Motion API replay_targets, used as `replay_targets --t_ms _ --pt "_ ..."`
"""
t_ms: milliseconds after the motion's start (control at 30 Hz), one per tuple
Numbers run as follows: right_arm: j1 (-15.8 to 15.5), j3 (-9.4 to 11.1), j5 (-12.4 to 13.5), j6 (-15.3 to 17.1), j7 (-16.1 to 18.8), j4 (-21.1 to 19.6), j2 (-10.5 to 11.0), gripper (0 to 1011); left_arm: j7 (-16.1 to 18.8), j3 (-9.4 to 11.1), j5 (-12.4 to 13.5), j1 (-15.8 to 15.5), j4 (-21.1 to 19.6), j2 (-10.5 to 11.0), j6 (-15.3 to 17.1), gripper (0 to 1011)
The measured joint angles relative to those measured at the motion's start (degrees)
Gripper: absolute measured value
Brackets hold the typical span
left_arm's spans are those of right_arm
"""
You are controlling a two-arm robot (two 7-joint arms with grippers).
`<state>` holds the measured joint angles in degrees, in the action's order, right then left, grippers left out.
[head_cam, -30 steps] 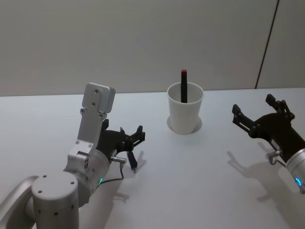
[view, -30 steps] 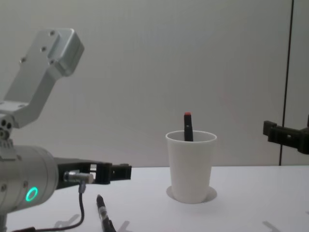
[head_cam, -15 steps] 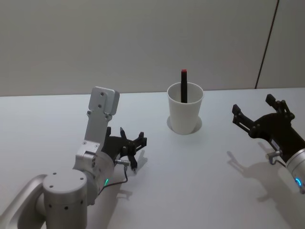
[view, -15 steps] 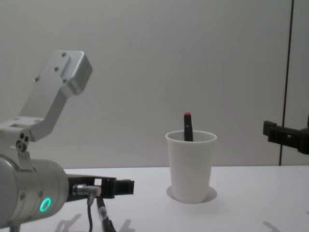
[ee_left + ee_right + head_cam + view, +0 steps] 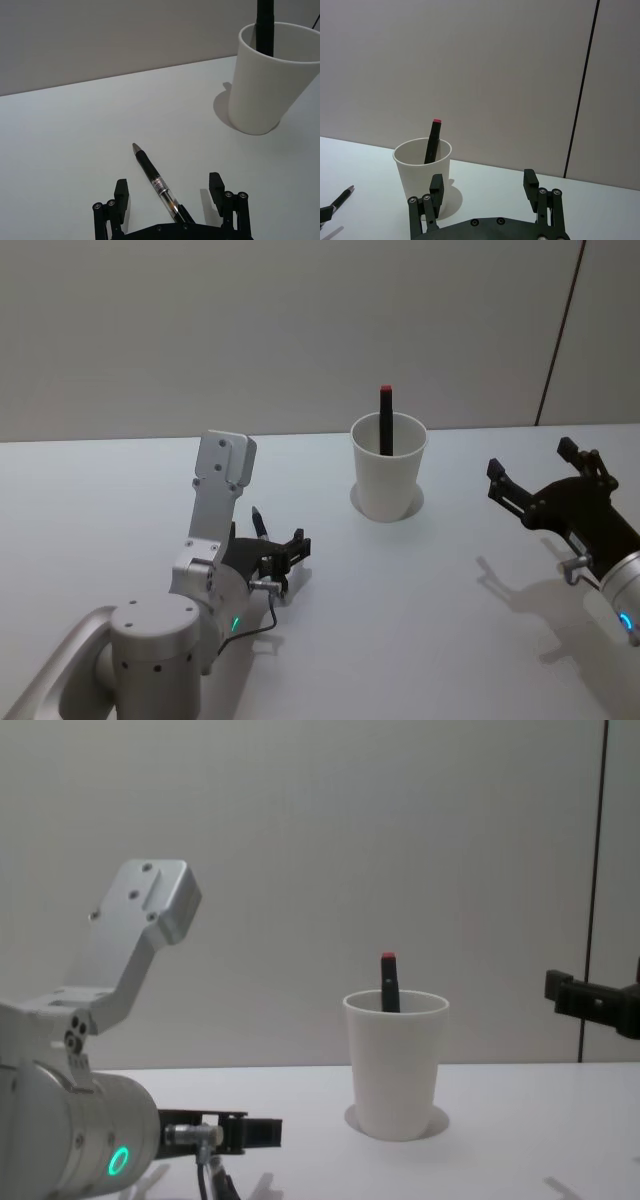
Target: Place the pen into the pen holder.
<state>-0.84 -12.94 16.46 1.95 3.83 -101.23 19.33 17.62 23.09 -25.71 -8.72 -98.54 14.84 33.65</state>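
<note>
1. Pen (image 5: 150, 170): lies flat on the table (image 5: 450, 620), toward its front edge, well apart from the cup (image 5: 388, 475) by the far edge.
2. Left gripper (image 5: 169, 185): spread wide, straddling the pen. You look to be at the grasp step.
3. Your next move, likely: close on the barrel, lift, then tip it upright over the cup's rim.
4. Right gripper (image 5: 483, 179): fingers apart, holding nothing, parked by the right edge.

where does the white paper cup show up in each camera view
head view: pen holder just right of centre, between the left gripper and right gripper.
chest view: right of centre, on the table.
left wrist view: upper right of the picture, beyond the lying pen.
right wrist view: lower left of the picture.
shared landmark: the upright pen standing in it.
</note>
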Motion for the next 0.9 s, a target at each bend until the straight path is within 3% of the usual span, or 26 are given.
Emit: replay_targets --t_ms 433,900 --pt "0.00 0.00 0.00 0.00 0.00 0.00 0.00 1001 2.72 -0.32 -0.61 -0.64 2.04 -2.05 1.56 1001" --pt "0.00 0.00 0.00 0.00 0.00 0.00 0.00 1001 2.97 -0.30 1.80 -2.38 4.66 -4.19 2.66 1001"
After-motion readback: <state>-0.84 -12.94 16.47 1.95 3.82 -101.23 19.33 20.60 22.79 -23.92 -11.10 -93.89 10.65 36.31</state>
